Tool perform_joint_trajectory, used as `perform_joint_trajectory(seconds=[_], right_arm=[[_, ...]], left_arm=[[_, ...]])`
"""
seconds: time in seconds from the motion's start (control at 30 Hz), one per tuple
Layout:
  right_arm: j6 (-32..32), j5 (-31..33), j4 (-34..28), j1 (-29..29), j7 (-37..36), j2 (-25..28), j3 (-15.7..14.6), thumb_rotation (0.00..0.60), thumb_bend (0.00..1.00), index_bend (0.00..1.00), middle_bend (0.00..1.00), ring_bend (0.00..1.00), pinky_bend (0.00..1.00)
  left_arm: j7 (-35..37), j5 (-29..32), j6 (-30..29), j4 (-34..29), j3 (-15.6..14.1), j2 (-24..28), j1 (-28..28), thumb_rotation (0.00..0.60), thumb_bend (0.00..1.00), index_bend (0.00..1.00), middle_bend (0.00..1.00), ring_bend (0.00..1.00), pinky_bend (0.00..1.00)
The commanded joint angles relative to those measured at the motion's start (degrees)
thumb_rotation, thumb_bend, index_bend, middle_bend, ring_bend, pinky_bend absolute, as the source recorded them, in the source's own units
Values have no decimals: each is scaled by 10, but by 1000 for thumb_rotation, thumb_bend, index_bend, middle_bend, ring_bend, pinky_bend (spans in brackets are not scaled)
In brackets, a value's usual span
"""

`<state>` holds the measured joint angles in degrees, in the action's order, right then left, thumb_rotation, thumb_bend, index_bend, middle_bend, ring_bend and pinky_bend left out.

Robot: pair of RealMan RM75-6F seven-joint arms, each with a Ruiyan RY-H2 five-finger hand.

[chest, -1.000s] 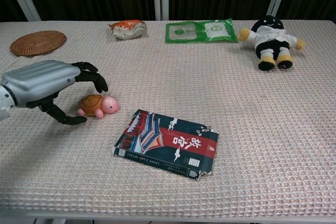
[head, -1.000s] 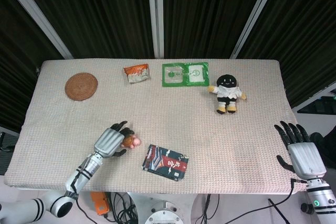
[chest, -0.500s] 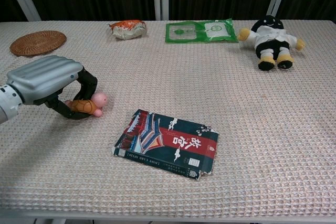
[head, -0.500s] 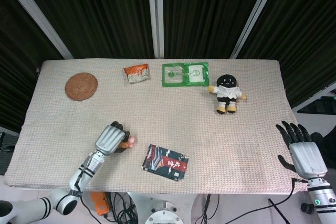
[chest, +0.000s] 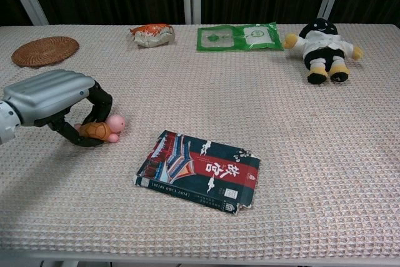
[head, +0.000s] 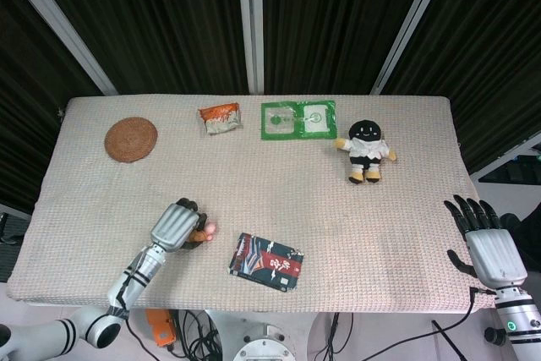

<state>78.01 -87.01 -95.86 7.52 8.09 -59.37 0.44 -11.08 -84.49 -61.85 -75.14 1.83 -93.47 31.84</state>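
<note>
The left hand [chest: 53, 101] is low over the near left part of the table [head: 279, 166], and its dark fingers [chest: 100, 101] are curled around a small toy turtle [chest: 103, 128]. The turtle has a brown shell and a pink head, and the head pokes out past the fingers toward the middle of the table. From the head view the left hand [head: 176, 226] covers most of the turtle [head: 204, 231], so only a bit of pink and brown shows. I cannot tell if the turtle is lifted or sits on the cloth. Just to the right of the turtle lies a flat packet [chest: 198, 171] with red and dark blue pictures on it, near the front edge. The right hand [head: 486, 243] is at the far right, past the table's corner, with its fingers spread apart and nothing in it; the chest view does not show it. Along the back of the table sit a round woven mat [chest: 45, 50] on the left, an orange snack bag [chest: 150, 34], and a green pouch [chest: 237, 36]. A plush doll [chest: 320, 43] with a black head and white shirt lies on the right, well apart from both hands.
</note>
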Motion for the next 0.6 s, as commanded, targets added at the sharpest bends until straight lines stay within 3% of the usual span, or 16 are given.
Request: perform_joint_trajectory(seconds=[0.03, 0.23, 0.37, 0.47, 0.6], right_arm=[[-1, 0, 0, 0, 0, 0, 0, 600, 221, 0, 0, 0, 0], [-1, -1, 1, 1, 1, -2, 0, 600, 221, 0, 0, 0, 0], [-2, 1, 1, 1, 1, -2, 0, 600, 221, 0, 0, 0, 0], [-4, 1, 2, 1, 0, -2, 0, 600, 221, 0, 0, 0, 0], [-5, 3, 5, 2, -2, -3, -1, 600, 221, 0, 0, 0, 0]], left_arm=[[-10, 5, 1, -16, 0, 11, -1, 600, 135, 302, 414, 188, 224], [-28, 24, 14, -38, 1, 22, -1, 600, 135, 305, 385, 169, 221], [-29, 29, 16, -40, 3, 20, -1, 600, 174, 373, 397, 169, 229], [-30, 32, 17, -39, 4, 18, 0, 600, 239, 443, 431, 173, 233], [-28, 33, 15, -23, 5, 8, 0, 600, 287, 576, 551, 252, 278]])
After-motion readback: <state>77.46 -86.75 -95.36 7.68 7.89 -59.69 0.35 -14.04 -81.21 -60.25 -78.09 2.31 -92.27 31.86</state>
